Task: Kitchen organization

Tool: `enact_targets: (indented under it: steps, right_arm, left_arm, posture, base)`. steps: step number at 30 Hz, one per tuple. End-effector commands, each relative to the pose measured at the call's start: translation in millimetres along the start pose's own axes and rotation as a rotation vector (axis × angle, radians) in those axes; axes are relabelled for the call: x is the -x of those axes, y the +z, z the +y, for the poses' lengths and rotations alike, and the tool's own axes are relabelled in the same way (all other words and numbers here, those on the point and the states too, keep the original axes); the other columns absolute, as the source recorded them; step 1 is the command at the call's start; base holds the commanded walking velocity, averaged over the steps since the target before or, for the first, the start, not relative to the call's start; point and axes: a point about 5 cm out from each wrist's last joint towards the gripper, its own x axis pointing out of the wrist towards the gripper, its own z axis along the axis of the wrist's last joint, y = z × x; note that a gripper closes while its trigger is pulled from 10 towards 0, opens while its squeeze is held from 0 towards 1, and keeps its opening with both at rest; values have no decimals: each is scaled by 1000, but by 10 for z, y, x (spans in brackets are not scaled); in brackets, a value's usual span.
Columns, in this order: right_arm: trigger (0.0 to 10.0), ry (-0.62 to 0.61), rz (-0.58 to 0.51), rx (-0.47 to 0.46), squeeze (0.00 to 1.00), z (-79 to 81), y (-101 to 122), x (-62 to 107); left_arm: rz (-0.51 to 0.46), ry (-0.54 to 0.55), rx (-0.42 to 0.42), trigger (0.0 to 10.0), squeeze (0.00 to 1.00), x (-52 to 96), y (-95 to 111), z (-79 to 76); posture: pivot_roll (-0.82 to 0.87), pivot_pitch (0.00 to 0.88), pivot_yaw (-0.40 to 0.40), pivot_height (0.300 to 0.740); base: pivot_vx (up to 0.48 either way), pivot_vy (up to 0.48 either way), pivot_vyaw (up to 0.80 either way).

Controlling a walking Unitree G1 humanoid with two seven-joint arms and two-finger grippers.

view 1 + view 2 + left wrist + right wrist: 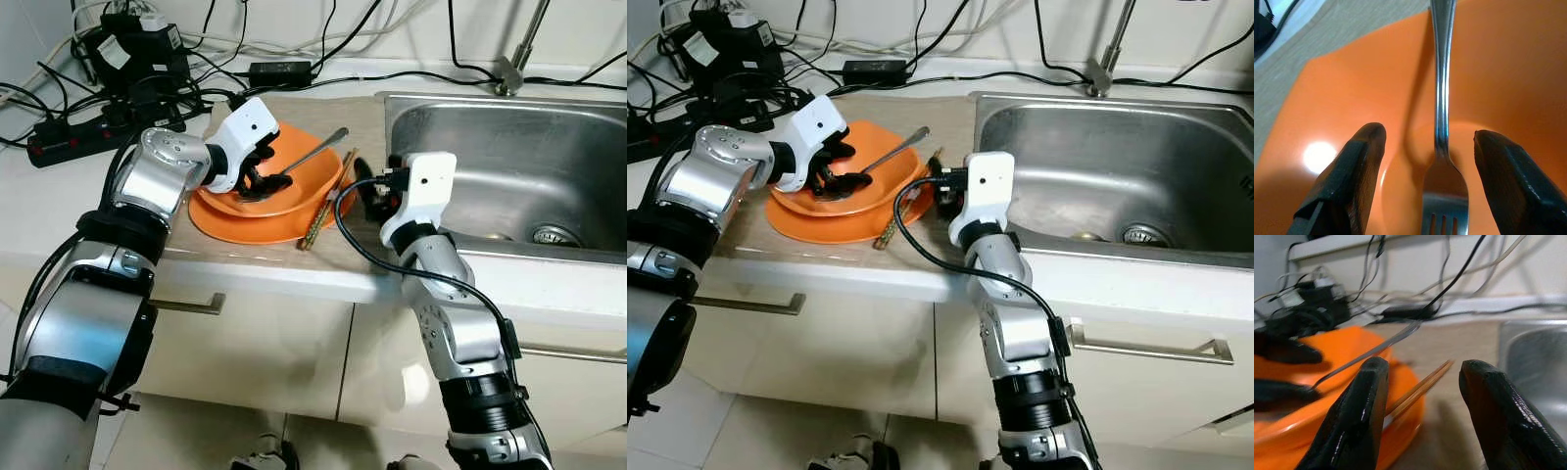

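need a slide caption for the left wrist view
Open left end effector straddling a silver metal fork lying in a glossy orange bowl.

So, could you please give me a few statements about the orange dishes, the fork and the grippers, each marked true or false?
1. The fork lies in the orange bowl. True.
2. The left gripper is shut tight on the fork. False: its fingers are open, one on either side of the fork's neck.
3. The orange bowl sits on an orange plate. True.
4. The chopsticks lie in the sink. False: they rest against the plate's rim on the counter.
5. The right gripper is open, beside the plate. True.
6. The plate stands inside the sink. False: it is on the counter, left of the sink.
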Motion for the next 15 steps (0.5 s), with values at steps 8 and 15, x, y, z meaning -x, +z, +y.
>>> enact_targets:
  steps: [8,15]
  right_arm:
    - [10000,83,36,-25,0,87,21,43]
    - [10000,90,51,-23,0,90,26,58]
  left_arm:
    - [14,-3,-25,10000,0,-5,38,13]
    - [7,-27,-12,0,0,-8,30,2]
  posture:
    - [-28,0,65,707]
    - [-27,4,66,707]
  base:
    - [0,0,0]
    - [0,0,0]
